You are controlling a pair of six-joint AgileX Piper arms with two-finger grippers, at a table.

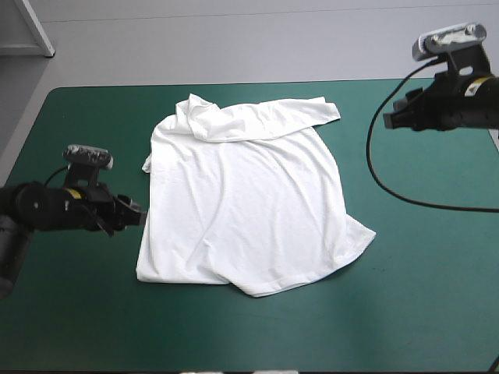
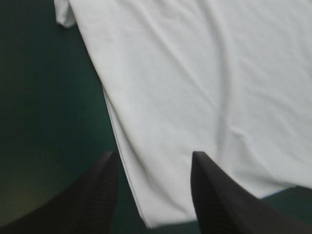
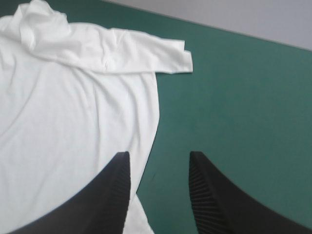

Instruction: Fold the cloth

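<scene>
Left claw [image 1: 134,213] is open and moving well above the table near the T-shirt's [image 1: 249,202] left edge, not yet ready to pinch it. Right claw [image 1: 388,117] hangs open, far right. T-shirt lies spread on the teal-green cover [image 1: 78,312].

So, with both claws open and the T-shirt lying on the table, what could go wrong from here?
1. The left claw is open well above the table near the side edge of the T-shirt, where two layers show; it may pinch only one.
2. The right claw is off to the side, over the teal-green cover, so a one-sided pull might skew the T-shirt.
3. The sleeve folded across the top could fall open.
</scene>
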